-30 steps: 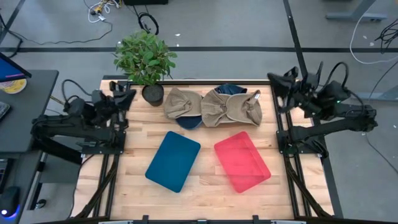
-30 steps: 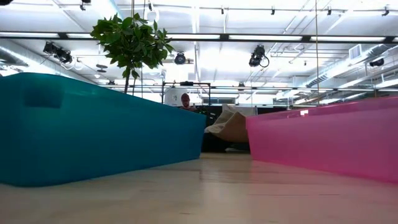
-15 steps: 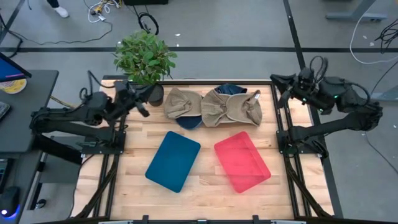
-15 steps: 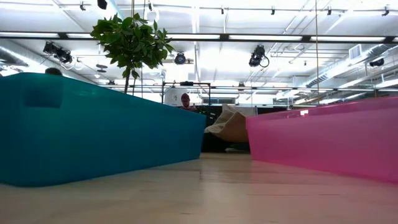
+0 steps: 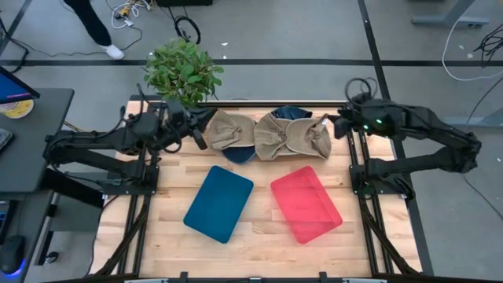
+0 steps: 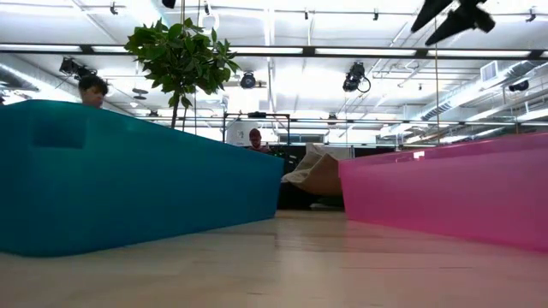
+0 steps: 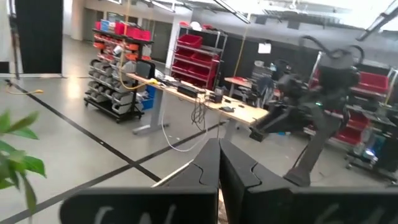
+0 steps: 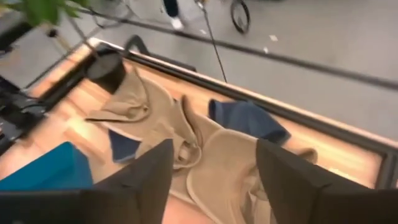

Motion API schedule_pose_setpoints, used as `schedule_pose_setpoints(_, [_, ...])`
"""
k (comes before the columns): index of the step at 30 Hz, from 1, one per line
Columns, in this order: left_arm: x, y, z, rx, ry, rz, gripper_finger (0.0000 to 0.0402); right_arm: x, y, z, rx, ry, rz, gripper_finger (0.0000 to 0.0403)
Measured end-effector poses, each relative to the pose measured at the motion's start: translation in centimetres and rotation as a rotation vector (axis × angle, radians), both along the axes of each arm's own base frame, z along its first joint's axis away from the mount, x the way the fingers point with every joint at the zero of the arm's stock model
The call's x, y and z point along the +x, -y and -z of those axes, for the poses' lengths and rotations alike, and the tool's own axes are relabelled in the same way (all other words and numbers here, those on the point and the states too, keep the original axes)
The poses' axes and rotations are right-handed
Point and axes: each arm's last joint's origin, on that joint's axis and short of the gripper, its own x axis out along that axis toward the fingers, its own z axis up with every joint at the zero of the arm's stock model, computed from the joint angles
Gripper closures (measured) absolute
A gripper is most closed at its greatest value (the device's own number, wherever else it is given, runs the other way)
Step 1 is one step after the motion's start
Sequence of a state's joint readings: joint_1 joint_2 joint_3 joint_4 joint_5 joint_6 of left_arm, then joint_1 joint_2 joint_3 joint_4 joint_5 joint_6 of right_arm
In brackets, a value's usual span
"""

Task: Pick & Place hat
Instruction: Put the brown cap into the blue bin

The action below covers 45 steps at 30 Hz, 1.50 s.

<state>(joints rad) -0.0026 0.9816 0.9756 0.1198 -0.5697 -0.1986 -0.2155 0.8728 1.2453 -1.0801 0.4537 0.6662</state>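
Task barely begun: tan hats (image 5: pixel 271 134) heaped at the table's far edge beside the potted plant (image 5: pixel 182 75), none lifted, none yet in the blue bin (image 5: pixel 219 203) or the pink bin (image 5: pixel 306 203) nearer the front. Left gripper (image 5: pixel 198 135) poised at the plant-side end of the heap, fingers pressed together and holding nothing. Right gripper (image 5: pixel 336 126) at the end away from the plant, fingers spread wide above the hats, empty; grasping, lifting and placing all remaining.

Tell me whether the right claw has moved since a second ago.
Yes. In the high view the right claw has turned and shifted a little toward the front near the table's right rail, and now sits by the tan hats.
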Motion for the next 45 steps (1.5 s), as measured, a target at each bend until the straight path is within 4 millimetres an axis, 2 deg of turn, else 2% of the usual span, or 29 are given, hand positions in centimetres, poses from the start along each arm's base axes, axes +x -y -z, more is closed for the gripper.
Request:
schedule_pose_setpoints(6, [0.5,0.1,0.3,0.004,-0.016,0.033,0.0399,2.3,3.0,1.5,0.102,-0.084,0.098,0.013])
schedule_pose_setpoints(10, [0.5,0.1,0.4,0.003,-0.033,0.033,0.0399,3.4,4.8,1.9,0.044,-0.138,0.119,0.0131])
schedule_pose_setpoints(15, [0.5,0.1,0.5,0.003,-0.036,0.034,0.0399,4.3,5.9,1.6,0.01,-0.078,0.142,0.014])
schedule_pose_setpoints(19, [0.5,0.2,0.5,0.006,-0.037,0.051,0.0399,5.1,6.3,1.3,-0.043,-0.047,0.077,0.0145])
schedule_pose_setpoints(22, [0.5,0.2,0.5,0.006,-0.037,0.053,0.0399,5.5,7.0,1.8,0.027,-0.031,0.099,0.0146])
schedule_pose_setpoints(27, [0.5,0.2,0.5,0.007,-0.037,0.052,0.0399,5.3,8.9,4.1,0.239,-0.107,0.216,0.0116])
schedule_pose_setpoints(34, [0.5,0.1,0.9,0.014,-0.086,0.051,0.0399,4.8,11.7,6.5,0.393,-0.207,0.359,0.0024])
schedule_pose_setpoints(36, [0.5,0.1,1.0,0.013,-0.097,0.052,0.0399,4.6,12.4,6.9,0.421,-0.22,0.397,0.0009])
schedule_pose_setpoints(45, [0.5,0.1,1.1,0.01,-0.106,0.052,0.0399,3.6,15.2,11.2,0.567,-0.25,0.505,0.0028])
